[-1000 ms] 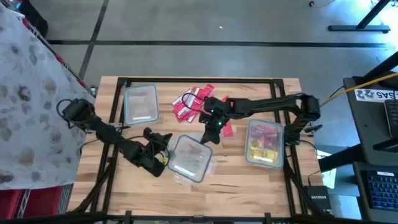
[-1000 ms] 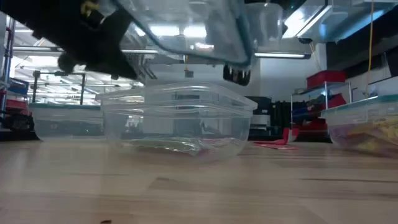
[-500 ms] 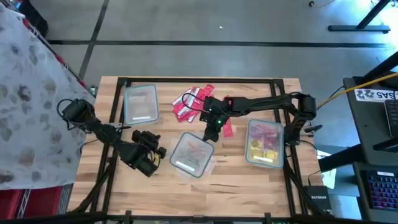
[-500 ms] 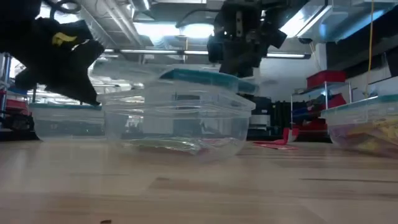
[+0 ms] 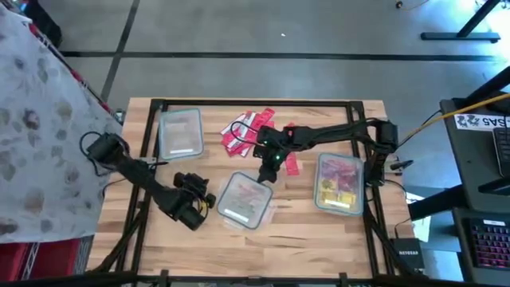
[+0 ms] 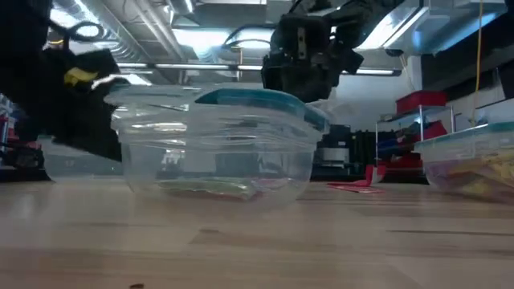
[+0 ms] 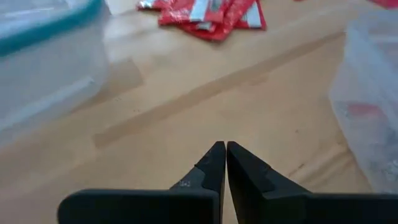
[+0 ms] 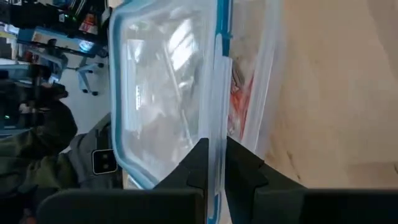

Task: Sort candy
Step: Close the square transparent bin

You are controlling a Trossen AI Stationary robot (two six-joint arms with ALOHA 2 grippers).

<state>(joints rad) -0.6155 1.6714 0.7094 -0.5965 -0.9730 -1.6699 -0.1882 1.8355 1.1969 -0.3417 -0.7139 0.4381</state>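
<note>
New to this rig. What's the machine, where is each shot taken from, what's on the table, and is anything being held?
Two dark robot arms work at a wooden table. One camera looks straight down, one sits at tabletop height, and one rides on each wrist.

On the table: loose red candy, an empty-looking tub with its lid on, a middle tub and a tub of sorted candy.

The right claw pinches the teal-rimmed lid by its edge, over the middle tub. The left claw is shut, holds nothing, and sits beside that tub.
</note>
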